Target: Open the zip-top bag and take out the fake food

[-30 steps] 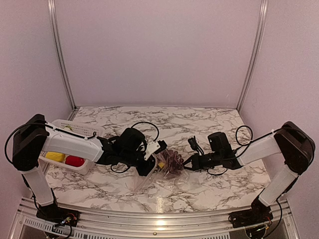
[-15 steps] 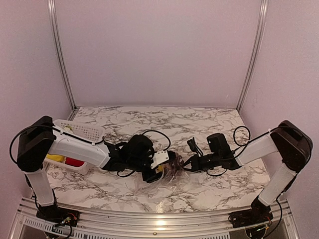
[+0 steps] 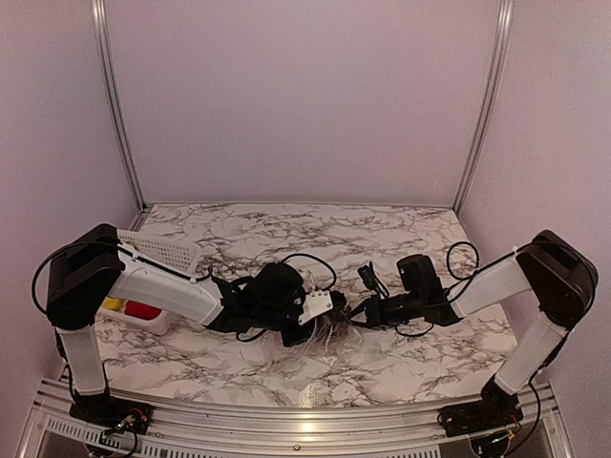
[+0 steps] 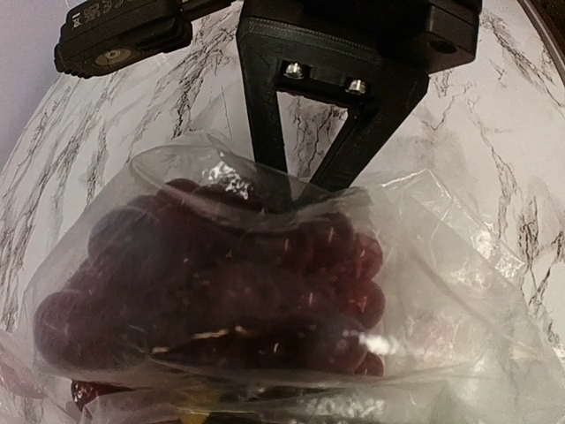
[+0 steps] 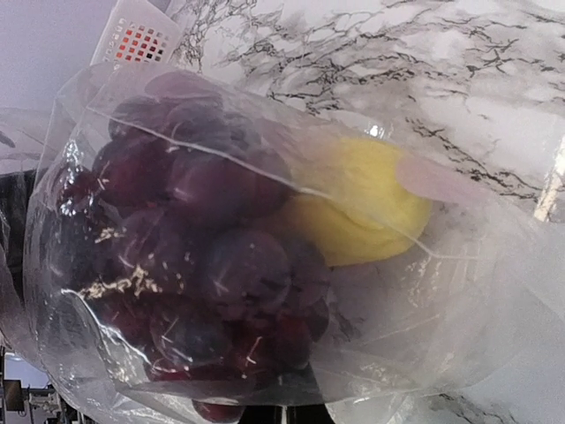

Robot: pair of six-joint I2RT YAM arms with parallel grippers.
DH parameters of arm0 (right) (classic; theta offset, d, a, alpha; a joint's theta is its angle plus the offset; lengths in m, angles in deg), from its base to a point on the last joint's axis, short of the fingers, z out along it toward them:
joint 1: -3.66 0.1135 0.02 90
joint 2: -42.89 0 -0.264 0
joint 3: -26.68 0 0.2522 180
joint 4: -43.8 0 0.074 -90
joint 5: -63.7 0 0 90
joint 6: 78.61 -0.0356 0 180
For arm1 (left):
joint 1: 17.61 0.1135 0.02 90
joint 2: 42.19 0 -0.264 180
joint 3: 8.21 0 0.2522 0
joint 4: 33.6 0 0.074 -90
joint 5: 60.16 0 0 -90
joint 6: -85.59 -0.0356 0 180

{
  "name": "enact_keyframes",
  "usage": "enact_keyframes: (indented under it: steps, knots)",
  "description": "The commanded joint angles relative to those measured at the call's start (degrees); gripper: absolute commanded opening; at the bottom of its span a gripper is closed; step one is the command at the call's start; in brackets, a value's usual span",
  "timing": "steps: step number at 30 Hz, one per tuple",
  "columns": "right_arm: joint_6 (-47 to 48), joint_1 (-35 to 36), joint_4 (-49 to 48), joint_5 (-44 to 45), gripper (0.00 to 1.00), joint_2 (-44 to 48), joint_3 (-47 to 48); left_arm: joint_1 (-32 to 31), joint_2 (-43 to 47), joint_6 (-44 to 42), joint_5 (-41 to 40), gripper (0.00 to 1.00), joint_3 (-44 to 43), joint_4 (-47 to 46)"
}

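Observation:
The zip-top bag (image 3: 329, 334) lies crumpled on the marble table between my two grippers. Through its clear plastic I see fake food: a dark purple grape bunch (image 4: 221, 291) (image 5: 194, 247) and a yellow piece (image 5: 362, 212). My right gripper (image 3: 355, 315) (image 4: 296, 190) is shut, pinching the bag's edge (image 4: 441, 265) from the right. My left gripper (image 3: 326, 308) presses into the bag from the left. Its fingers are hidden behind plastic and grapes, so its opening does not show.
A white mesh basket (image 3: 158, 248) (image 5: 137, 35) stands at the left table edge, with a red piece (image 3: 143, 309) and a yellow piece (image 3: 113, 303) in it. Cables loop over both wrists. Metal frame posts rise at the back corners.
My left arm has pushed to the right, closing up on the right gripper. The bag is still bunched between the two grippers. The right arm has barely moved.

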Motion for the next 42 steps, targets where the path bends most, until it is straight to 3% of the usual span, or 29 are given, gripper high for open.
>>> enact_keyframes:
  steps: [1, 7, 22, 33, 42]
  knots:
    - [-0.67, -1.38, -1.81, -0.87, 0.0, 1.32, -0.53, -0.12, 3.75, -0.77, -2.11, 0.17, 2.73, -1.76]
    - [-1.19, -5.6, -1.75, 0.59, 0.0, 4.02, -2.8, -0.12, 9.96, 0.73, -4.61, 0.0, 5.66, -0.91]
    - [-2.37, -10.34, -2.11, 4.99, 0.0, 7.6, -5.21, 3.72, 24.26, 8.63, -5.76, 0.0, 14.33, -1.84]
    - [-1.65, -12.55, -1.16, 6.19, 0.0, 9.0, -5.81, 4.35, 25.13, 9.05, -6.75, 0.0, 16.31, -1.15]
    - [-1.66, -12.69, -1.5, 5.78, 0.0, 8.56, -5.3, 5.61, 35.47, 14.8, -5.04, 0.0, 18.22, -2.89]
